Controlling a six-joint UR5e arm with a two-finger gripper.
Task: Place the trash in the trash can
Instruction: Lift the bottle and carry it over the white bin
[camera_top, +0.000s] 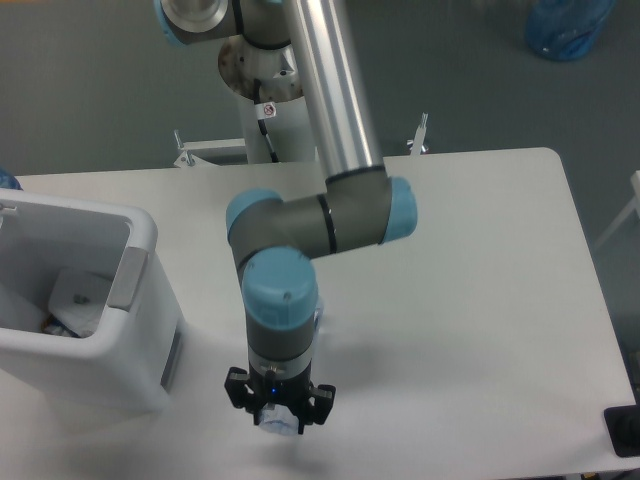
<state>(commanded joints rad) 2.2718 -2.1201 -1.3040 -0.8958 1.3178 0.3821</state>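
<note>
My gripper points straight down over the front of the white table, to the right of the trash can. It is shut on the trash, a crushed clear bottle with a bluish tint. Only a small part of the bottle shows below the black fingers; the wrist hides most of the rest. The trash can is a white bin with a grey handle tab, standing at the table's left edge. A pale flat piece lies inside it.
The arm's grey and blue elbow hangs over the middle of the table. Off the table's front right corner sits a black object. A blue bag lies on the floor at the back right.
</note>
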